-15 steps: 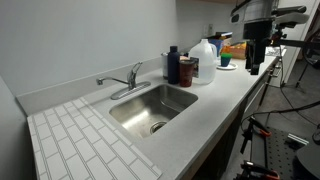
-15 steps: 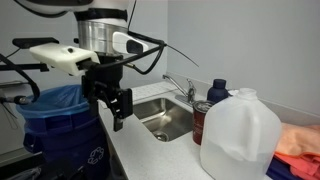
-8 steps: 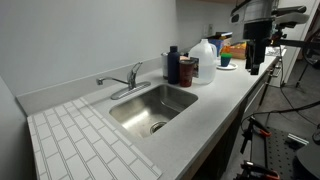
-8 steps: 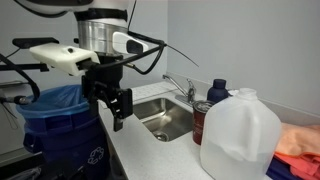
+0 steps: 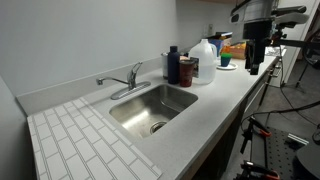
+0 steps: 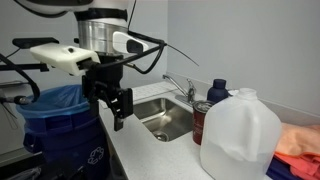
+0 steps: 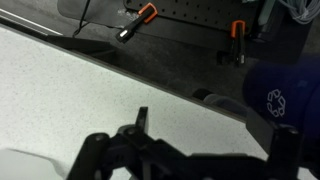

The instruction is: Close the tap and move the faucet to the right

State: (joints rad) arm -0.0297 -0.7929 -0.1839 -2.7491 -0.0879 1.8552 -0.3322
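Observation:
The chrome faucet (image 5: 112,83) is a slim spout reaching left from the mixer body at the back of the steel sink (image 5: 150,108). The short tap lever (image 5: 136,70) stands raised on top of the mixer. Both are small in an exterior view, the faucet (image 6: 180,88) beside the sink (image 6: 160,118). My gripper (image 5: 252,66) hangs open and empty over the front edge of the counter; it also shows in an exterior view (image 6: 117,108). In the wrist view my gripper (image 7: 213,138) has its jaws wide apart over bare counter.
A white jug (image 5: 205,55), a dark blue bottle (image 5: 172,64) and a brown jar (image 5: 187,69) stand on the counter right of the sink. A white tiled board (image 5: 85,145) lies left of the sink. A blue bin (image 6: 60,125) stands beyond the counter edge.

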